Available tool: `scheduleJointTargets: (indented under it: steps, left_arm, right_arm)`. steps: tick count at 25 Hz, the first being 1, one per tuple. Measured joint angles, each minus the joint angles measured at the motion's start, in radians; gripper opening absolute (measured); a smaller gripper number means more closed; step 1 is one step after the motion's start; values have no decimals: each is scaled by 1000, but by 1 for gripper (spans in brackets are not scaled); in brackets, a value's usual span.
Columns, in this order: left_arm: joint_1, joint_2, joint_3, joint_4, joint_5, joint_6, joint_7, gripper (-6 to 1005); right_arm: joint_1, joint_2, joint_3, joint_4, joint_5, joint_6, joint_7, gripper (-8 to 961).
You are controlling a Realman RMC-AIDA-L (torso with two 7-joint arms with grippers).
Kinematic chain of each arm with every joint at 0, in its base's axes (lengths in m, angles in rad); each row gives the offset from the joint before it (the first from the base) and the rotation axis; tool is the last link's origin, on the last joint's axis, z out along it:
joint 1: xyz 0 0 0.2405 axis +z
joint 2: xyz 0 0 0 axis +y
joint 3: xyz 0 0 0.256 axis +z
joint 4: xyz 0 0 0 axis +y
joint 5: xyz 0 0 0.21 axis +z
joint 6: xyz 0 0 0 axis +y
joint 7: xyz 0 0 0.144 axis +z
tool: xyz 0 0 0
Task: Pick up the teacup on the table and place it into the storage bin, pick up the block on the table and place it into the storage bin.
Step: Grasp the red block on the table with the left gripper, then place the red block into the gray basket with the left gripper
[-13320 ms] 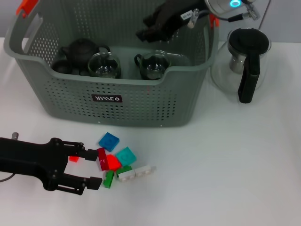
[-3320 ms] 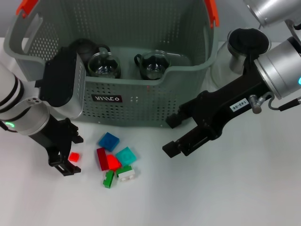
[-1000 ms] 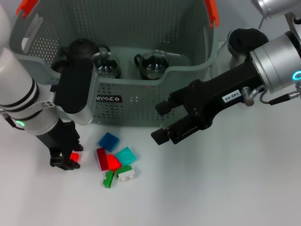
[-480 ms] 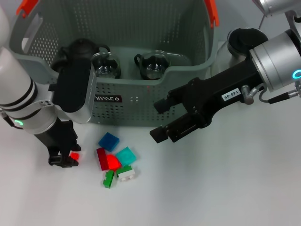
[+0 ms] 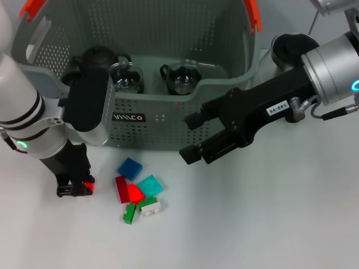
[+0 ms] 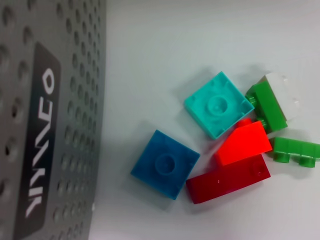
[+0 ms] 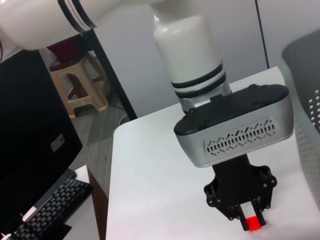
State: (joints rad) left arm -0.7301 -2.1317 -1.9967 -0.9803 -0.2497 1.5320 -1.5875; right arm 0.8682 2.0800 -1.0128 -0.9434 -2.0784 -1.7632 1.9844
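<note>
The left pincer points straight down at the white desk, in front of the left part of the large grey-green perforated plastic storage bin. Its black fingers are pressed on either side of a small bright red plastic block that sits on the desk surface.

Just to the right of that block, also in front of the bin, lies a cluster of toy bricks: a blue square brick, a turquoise square brick, a dark red long brick, an orange-red wedge brick, a green and white brick and a small green brick.

The right pincer hovers at the bin's front right corner, its two black fingers spread apart and holding nothing.

Inside the bin sit a dark teapot and two clear glass teacups. Beside the bin's right wall stands a glass kettle with a black lid and handle.
</note>
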Motion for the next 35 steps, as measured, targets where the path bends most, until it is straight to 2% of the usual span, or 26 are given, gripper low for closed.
scheduleJointTargets:
  steps: [9, 12, 15, 17, 18, 19, 20, 21, 26, 35]
  left_arm:
    - [-10, 4, -1, 15, 0, 18, -2, 181]
    - [-17, 8, -7, 10, -3, 49, -2, 181]
    - [-32, 14, -43, -6, -6, 104, -2, 181]
    - [-43, 17, -86, -29, -8, 148, 1, 181]
    - [-55, 23, -146, -55, -22, 216, 11, 181]
    - [-55, 23, -146, -55, -22, 216, 11, 181]
    - [-71, 37, -215, -77, -54, 295, 21, 181]
    - [-71, 37, -215, -77, -54, 295, 21, 181]
    - [-108, 106, -416, -101, -247, 491, 5, 181]
    - [-112, 221, -463, -92, -659, 491, -191, 180]
  right_arm:
    - [-2, 0, 7, 0, 9, -4, -4, 915]
    - [-3, 0, 7, 1, 9, -4, -5, 915]
    - [-4, 0, 7, 1, 9, -4, -8, 915]
    - [-3, -1, 11, 1, 9, -4, -13, 915]
    - [-3, -1, 15, 1, 10, -5, -16, 916]
    - [-3, -2, 19, 1, 10, -7, -19, 916]
    - [-3, -2, 24, 1, 10, -10, -19, 916]
    - [-3, -5, 28, -1, 14, -17, -20, 916]
    - [-2, -15, 37, -2, 25, -38, -26, 916]
    - [6, -44, 42, -4, 29, -73, -28, 916]
